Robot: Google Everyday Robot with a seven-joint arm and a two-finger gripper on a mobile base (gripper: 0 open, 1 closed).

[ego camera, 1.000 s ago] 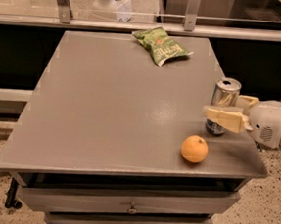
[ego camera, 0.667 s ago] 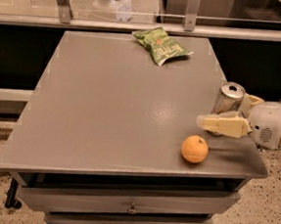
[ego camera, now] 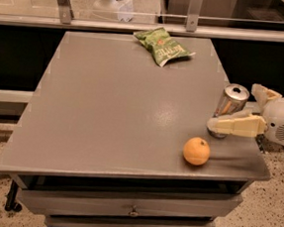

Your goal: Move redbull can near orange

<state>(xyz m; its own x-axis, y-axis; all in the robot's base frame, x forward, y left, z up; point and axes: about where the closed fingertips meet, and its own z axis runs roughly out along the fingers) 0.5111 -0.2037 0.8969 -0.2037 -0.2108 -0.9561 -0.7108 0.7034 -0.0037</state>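
**Risking a toppled can at the worktop's right edge**

Looking at the redbull can (ego camera: 230, 104): standing close to the right edge of the worktop (ego camera: 112, 113), just behind and to the right of the orange (ego camera: 196, 150), near it but not touching. Finding the jaws reaching in from the right at can height, spread wide around the can, the near one lying across its lower front and the far one well behind, clear of the silver top. Clamping nothing, by the look of it; not being able to tell whether the near one is resting on the metal.

Judging the placement as nearly good enough, and so worrying mostly about the pull-away. Dragging the near one back along the base risking a catch, and tipping something so tall, slim and light. Seeming to lean a little, though possibly only through the viewing angle. Falling rightward meaning a roll off the edge; falling forward meaning a knock to the orange, sitting close to the front edge and rolling easily. Closing off-centre also risking a sideways skid.

Leaving the green snack bag (ego camera: 163, 46) aside, lying far back.
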